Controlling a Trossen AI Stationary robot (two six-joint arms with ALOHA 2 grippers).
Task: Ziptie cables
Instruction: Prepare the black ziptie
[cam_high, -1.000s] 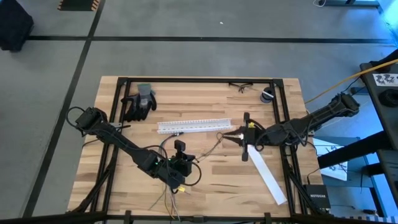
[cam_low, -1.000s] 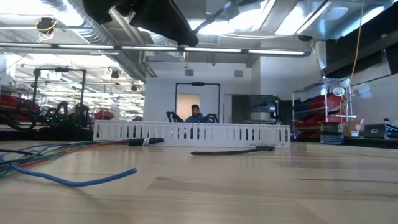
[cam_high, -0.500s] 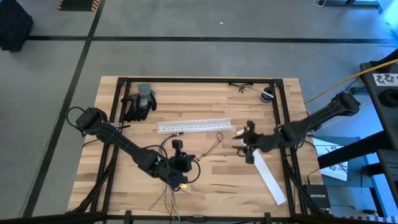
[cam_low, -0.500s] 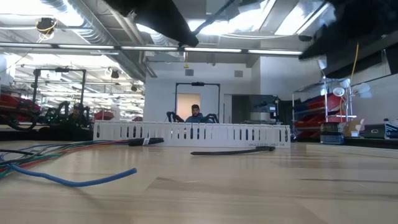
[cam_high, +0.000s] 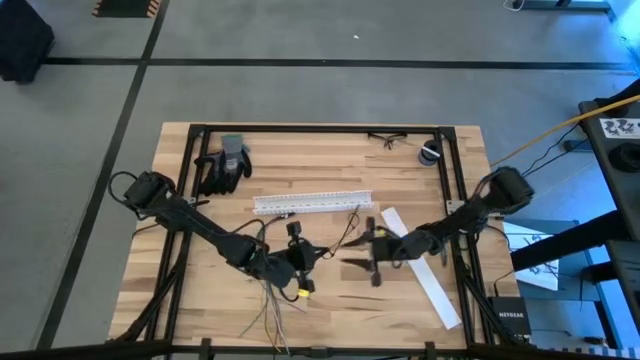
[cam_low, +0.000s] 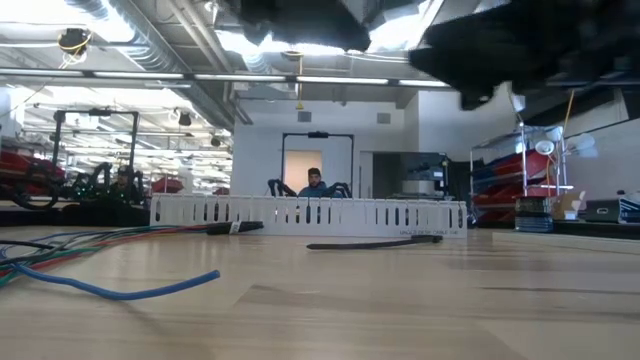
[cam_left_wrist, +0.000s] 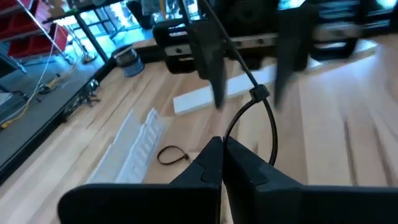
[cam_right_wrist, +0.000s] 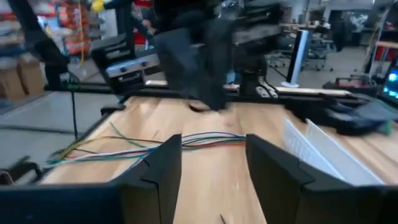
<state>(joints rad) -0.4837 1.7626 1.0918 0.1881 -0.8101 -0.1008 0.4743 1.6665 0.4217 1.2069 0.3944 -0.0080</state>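
Note:
My left gripper (cam_high: 308, 253) is shut on a black ziptie (cam_left_wrist: 264, 118) bent into a loop. The ziptie's head (cam_left_wrist: 258, 93) is on top and its tail (cam_left_wrist: 214, 28) slants up. My right gripper (cam_high: 355, 250) is open and points at the left one. Its fingers (cam_left_wrist: 211, 68) stand on either side of the ziptie's tail without touching it. The cables (cam_high: 283, 298) lie on the table by the near edge, under and in front of my left gripper. They also show as the cables (cam_right_wrist: 186, 140) in the right wrist view. Another ziptie (cam_low: 375, 241) lies flat on the table. My left gripper pinches the looped ziptie's strap (cam_left_wrist: 225, 138) between its two fingertips, at the bottom of the loop. The loop stands up past the fingertips toward my right gripper, clear of the table.
A white slotted channel (cam_high: 310, 202) lies behind the grippers, with a small black loop (cam_left_wrist: 173, 155) beside it. A flat white strip (cam_high: 425, 272) lies at the right. Gloves (cam_high: 225, 165), safety glasses (cam_high: 385, 140) and a tape roll (cam_high: 430, 153) are at the far edge.
My right gripper has dropped and moved toward the table's left and near edges, up to the left gripper, and its fingers have opened. My left gripper has rolled its wrist and stayed shut on the ziptie.

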